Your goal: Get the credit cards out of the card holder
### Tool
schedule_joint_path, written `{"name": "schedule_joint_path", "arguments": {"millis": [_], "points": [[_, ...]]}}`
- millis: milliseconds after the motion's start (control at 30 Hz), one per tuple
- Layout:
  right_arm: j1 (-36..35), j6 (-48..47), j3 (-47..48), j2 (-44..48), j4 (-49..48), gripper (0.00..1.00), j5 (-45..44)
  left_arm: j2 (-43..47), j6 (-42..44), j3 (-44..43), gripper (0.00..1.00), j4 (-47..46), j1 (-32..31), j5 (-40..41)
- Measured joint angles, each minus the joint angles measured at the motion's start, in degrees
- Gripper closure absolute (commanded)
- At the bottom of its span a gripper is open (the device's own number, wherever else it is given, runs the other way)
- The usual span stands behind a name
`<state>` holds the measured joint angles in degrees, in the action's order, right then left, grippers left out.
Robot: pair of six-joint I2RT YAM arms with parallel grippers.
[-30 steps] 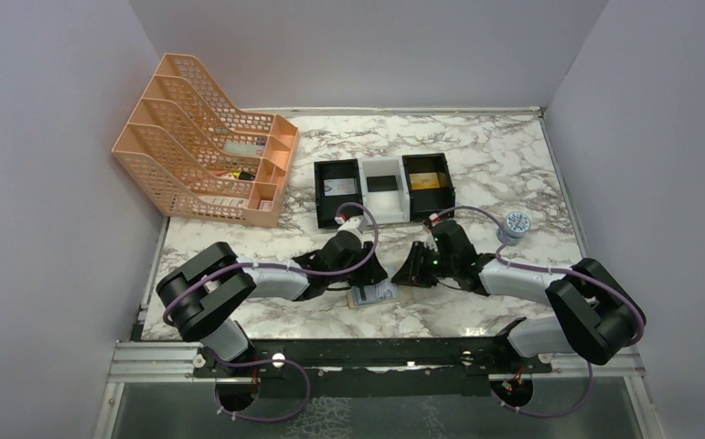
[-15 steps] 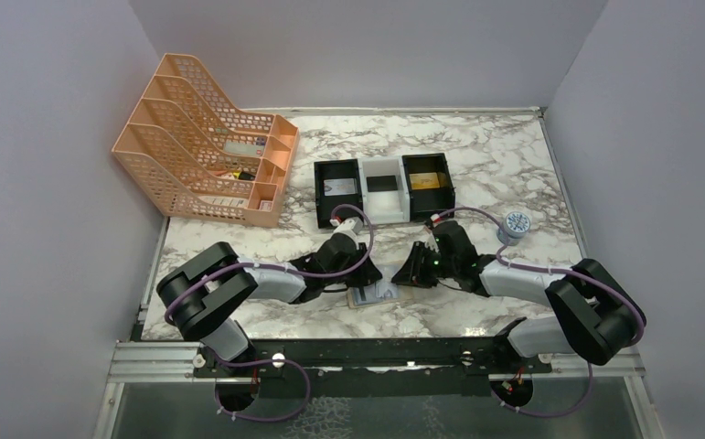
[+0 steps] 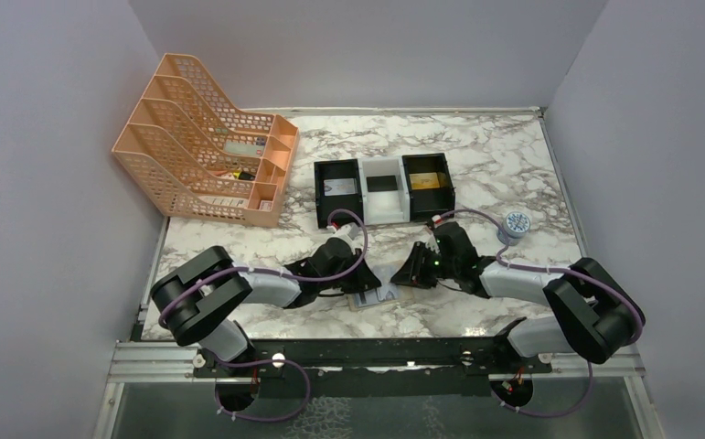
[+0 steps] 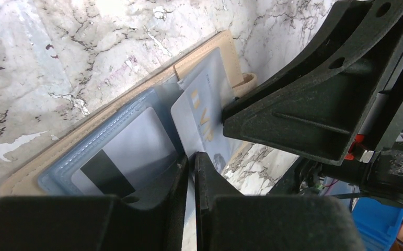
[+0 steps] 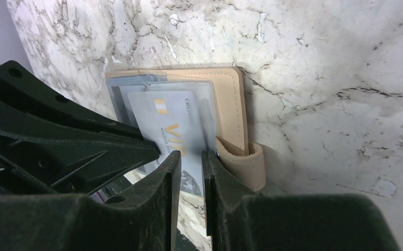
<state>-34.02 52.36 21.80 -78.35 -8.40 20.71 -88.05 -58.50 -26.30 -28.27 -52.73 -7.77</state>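
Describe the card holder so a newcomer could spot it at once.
On the marble table, look near the front edge, well in front of the row of black and white trays. The card holder lies open there: a flat tan wallet with grey-blue inner faces and a pale VIP card sticking out.

The card holder, tan outside with grey-blue inner pockets, is laid open and flat on the marble table near its front edge. A silver-grey credit card with gold lettering is drawn partway out, askew.
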Motion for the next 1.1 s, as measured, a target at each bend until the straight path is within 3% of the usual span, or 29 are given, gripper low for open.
{"name": "schedule_joint_path", "arguments": {"millis": [200,767,1100], "points": [[0.0,0.4,-0.1,0.0,-0.2,0.77,0.0,0.4,-1.3,0.5,1.00,-0.5,0.0,-0.1],[0.0,-4.5,0.2,4.5,5.1,0.76,-1.2,1.9,-4.3,3.0,1.00,-2.1,0.6,0.0],[0.0,-10.7,0.4,8.6,0.9,0.81,6.9,1.9,-4.4,3.0,1.00,-2.1,0.7,-0.1]]}}
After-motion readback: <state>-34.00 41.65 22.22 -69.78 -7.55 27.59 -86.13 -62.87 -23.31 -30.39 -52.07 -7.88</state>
